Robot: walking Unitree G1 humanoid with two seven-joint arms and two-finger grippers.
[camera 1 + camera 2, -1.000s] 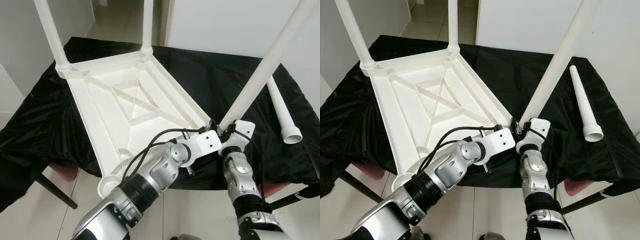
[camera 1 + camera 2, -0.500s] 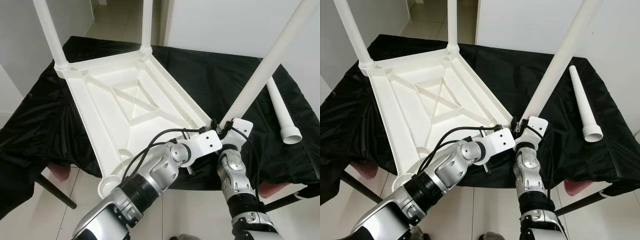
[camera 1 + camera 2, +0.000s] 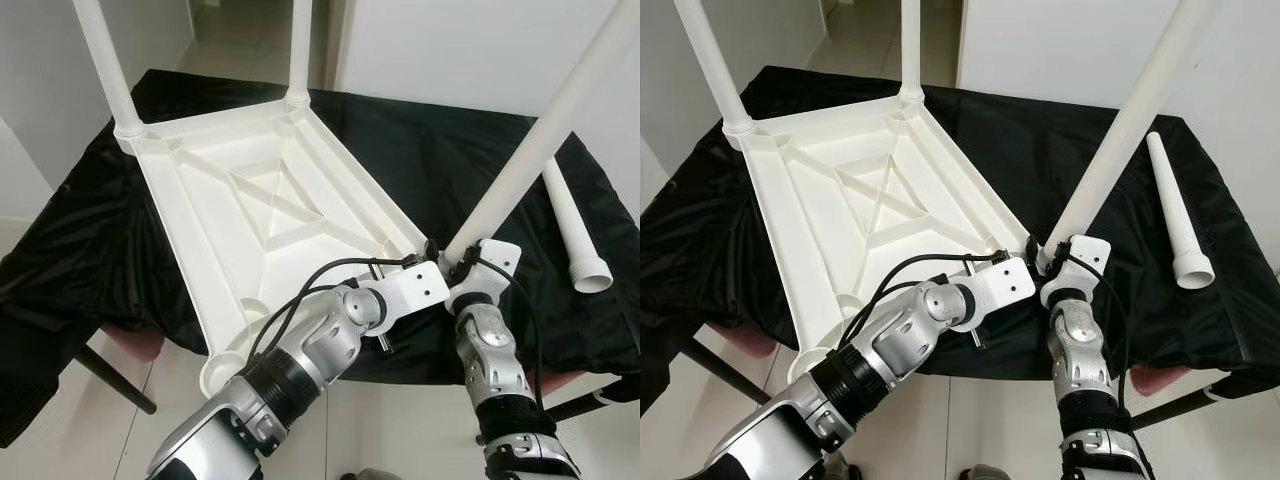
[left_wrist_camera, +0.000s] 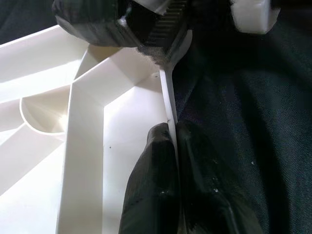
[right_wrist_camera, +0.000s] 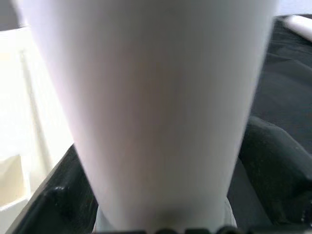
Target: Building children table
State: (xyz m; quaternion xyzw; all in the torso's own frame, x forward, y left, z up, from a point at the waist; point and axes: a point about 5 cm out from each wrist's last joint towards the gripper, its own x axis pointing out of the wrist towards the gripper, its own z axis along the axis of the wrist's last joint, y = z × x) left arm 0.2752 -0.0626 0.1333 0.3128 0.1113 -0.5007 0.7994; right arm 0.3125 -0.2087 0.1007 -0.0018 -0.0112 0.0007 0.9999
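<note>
The white tabletop (image 3: 270, 200) lies upside down on the black cloth (image 3: 440, 150), its rim pinched in the left gripper (image 4: 173, 141) to steady it while the right gripper (image 3: 1060, 262) clamps the third leg (image 3: 1120, 130) at its corner socket, apparently seating it.

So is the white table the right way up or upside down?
Upside down. The white table lies with its ribbed underside up on the black cloth, legs pointing upward.

No legible text, seemingly.
</note>
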